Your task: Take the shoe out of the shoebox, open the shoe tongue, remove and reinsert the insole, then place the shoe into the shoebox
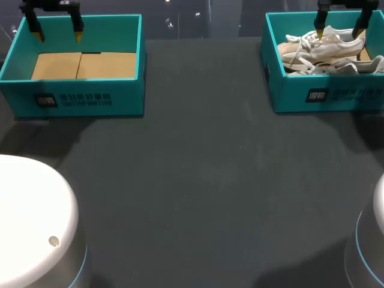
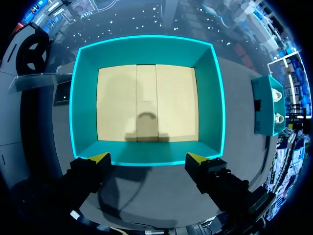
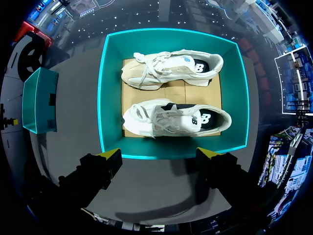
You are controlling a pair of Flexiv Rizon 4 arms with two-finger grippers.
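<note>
Two white lace-up shoes lie side by side in the teal shoebox (image 1: 288, 90) at the table's far right, the nearer shoe (image 3: 176, 119) and the farther shoe (image 3: 171, 68) both on brown card. My right gripper (image 1: 341, 24) hangs open above that box (image 3: 171, 152), its yellow fingertips (image 3: 111, 155) wide apart with nothing between them. A second teal box (image 1: 72, 99) at the far left holds only a brown card floor (image 2: 146, 103). My left gripper (image 1: 57, 24) hovers open over it, holding nothing.
Dark grey table surface (image 1: 198, 180) stretches between and in front of the two boxes. White rounded robot bases sit at the near left (image 1: 30, 222) and near right corners (image 1: 375, 240).
</note>
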